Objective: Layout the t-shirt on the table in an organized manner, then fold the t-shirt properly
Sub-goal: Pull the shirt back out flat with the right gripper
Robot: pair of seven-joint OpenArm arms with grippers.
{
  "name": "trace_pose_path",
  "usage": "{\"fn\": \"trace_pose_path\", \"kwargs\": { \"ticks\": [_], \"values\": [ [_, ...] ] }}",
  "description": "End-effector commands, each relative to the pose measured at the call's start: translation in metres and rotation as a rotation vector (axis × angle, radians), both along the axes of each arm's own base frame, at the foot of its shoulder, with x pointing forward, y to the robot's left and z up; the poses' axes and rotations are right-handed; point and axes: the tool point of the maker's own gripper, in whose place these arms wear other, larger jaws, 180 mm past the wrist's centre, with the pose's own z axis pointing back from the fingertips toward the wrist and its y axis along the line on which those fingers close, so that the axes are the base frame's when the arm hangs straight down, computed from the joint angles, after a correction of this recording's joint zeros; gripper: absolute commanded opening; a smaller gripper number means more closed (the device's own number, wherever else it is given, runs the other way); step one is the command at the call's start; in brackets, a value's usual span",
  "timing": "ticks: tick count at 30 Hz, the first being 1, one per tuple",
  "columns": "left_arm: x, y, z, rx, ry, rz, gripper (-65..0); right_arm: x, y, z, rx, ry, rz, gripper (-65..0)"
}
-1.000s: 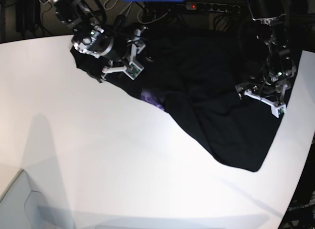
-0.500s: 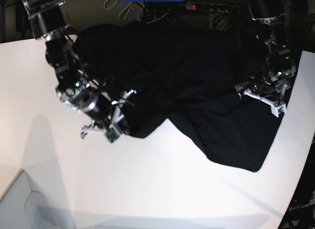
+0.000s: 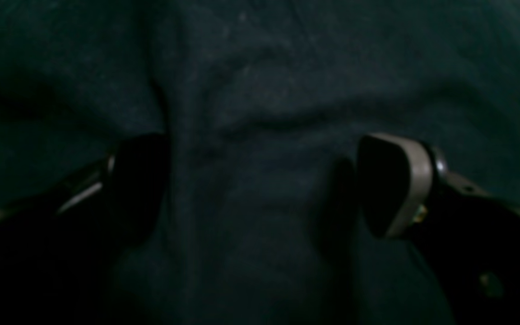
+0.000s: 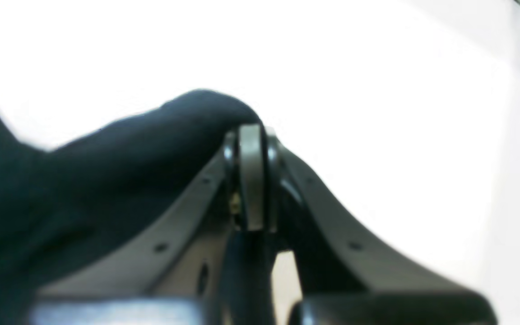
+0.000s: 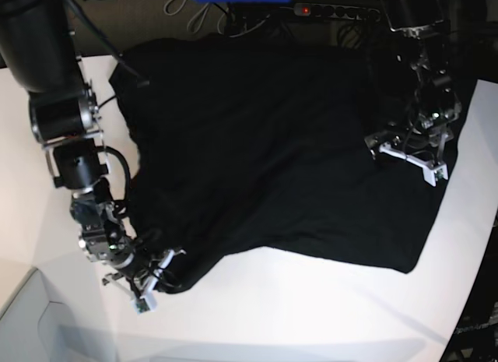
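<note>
Black cloth of the t-shirt [image 3: 260,113] fills the left wrist view; the left gripper [image 3: 260,185] hangs just above it, jaws spread wide, nothing between them.

Right wrist view: the right gripper [image 4: 251,176] is pressed together, pinching a fold of the shirt's edge, with bare white table [image 4: 377,90] beyond.

Base view: the t-shirt [image 5: 264,152] lies spread across the far half of the table [image 5: 311,315], its long axis running roughly side to side, its near edge dragged toward the near-left corner by the right gripper [image 5: 152,280]. Open tabletop lies along the near side. The left gripper [image 5: 406,153] sits over the shirt's right part.
</note>
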Motion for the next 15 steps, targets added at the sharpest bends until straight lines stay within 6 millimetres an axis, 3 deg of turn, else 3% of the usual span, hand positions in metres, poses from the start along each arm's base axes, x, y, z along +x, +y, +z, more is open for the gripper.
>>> {"fn": "trace_pose_path", "kwargs": {
  "ticks": [1,8,11,15],
  "values": [
    [-0.004,-0.008,-0.004,-0.039,0.027,-0.008,0.0,0.023,0.0,0.038,0.037,-0.105,-0.007,-65.0],
    [-0.003,-0.006,-0.003,-0.037,0.027,-0.008,0.0,0.033,0.015,0.043,-0.081,-0.149,0.1,-63.9],
    [-0.003,-0.006,-0.003,-0.037,0.027,-0.008,0.0,0.029,0.022,0.034,-0.131,-0.133,0.142,-53.7],
    [-0.003,-0.006,-0.003,-0.035,0.025,-0.008,0.0,0.027,0.015,0.03,-0.142,-0.123,0.138,-35.7]
  ]
}}
